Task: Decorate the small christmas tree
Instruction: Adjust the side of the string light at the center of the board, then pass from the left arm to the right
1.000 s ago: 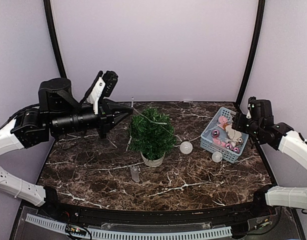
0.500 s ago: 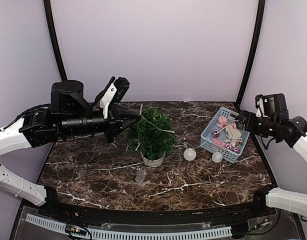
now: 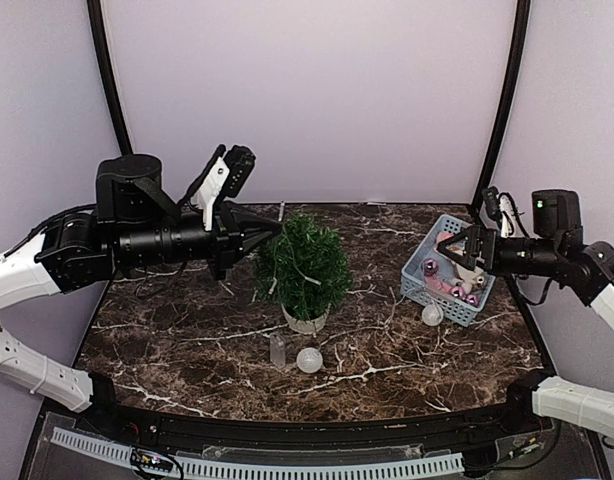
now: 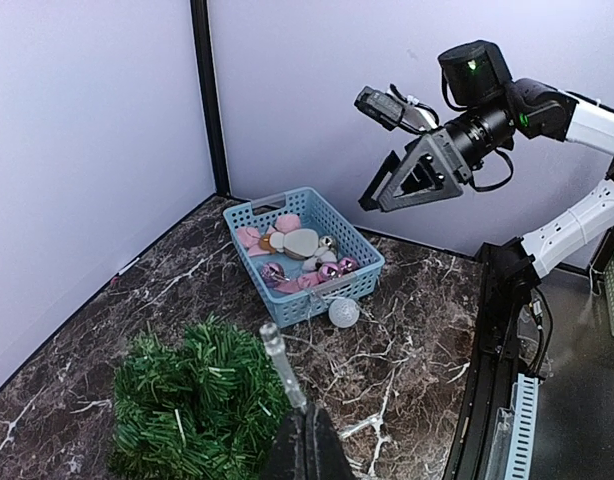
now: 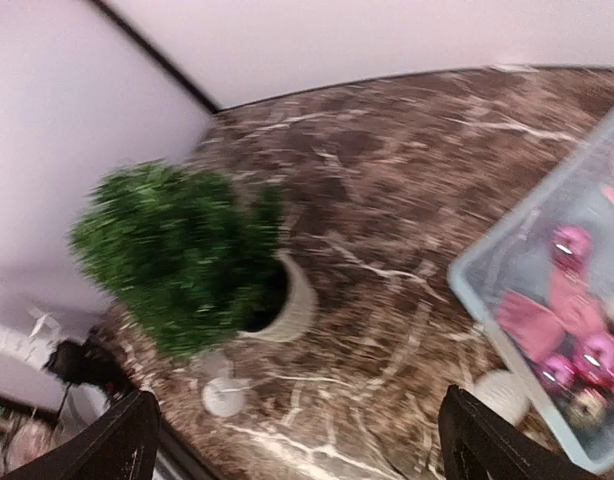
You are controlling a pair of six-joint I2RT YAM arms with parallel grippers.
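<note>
The small christmas tree (image 3: 305,262) stands mid-table in a pale pot (image 3: 305,322); a thin pale string runs down its foliage. My left gripper (image 3: 273,228) hovers at the tree's upper left. In the left wrist view that gripper (image 4: 309,440) is shut on a clear rod-shaped ornament (image 4: 277,362) that sticks up beside the tree (image 4: 192,410). My right gripper (image 3: 465,248) is open wide above the blue basket (image 3: 427,285) with nothing between its fingers (image 5: 122,440). A white ball (image 3: 308,360) and a clear piece (image 3: 278,350) lie in front of the pot.
The blue basket (image 4: 287,300) holds pink baubles and pale ornaments. A second white ball (image 3: 432,315) rests against its near side. Dark posts stand at both back corners, with pale walls around the marble table (image 3: 187,340).
The right gripper opened wide and lifted back above the basket. One white ball moved from the tree's right side to in front of the pot. My left gripper shifted right toward the tree.
</note>
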